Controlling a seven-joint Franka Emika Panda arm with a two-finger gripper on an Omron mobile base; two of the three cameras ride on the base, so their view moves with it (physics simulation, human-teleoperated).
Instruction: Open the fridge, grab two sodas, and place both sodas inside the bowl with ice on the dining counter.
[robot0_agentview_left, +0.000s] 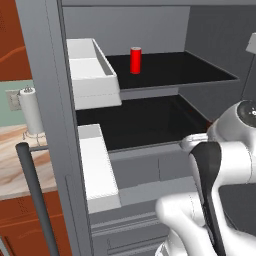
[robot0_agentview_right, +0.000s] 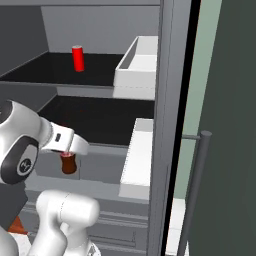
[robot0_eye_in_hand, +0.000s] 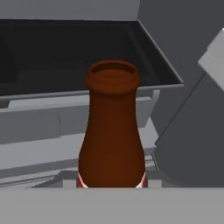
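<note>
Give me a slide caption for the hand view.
Gripper clasping a brown, wide-mouthed bottle before the open grey fridge.

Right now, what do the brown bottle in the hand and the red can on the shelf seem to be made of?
Bottle: probably brown glass or glazed ceramic; smooth, soft sheen, thick rolled lip. Can: likely painted metal; plain red cylinder, but too small to be sure.
</note>
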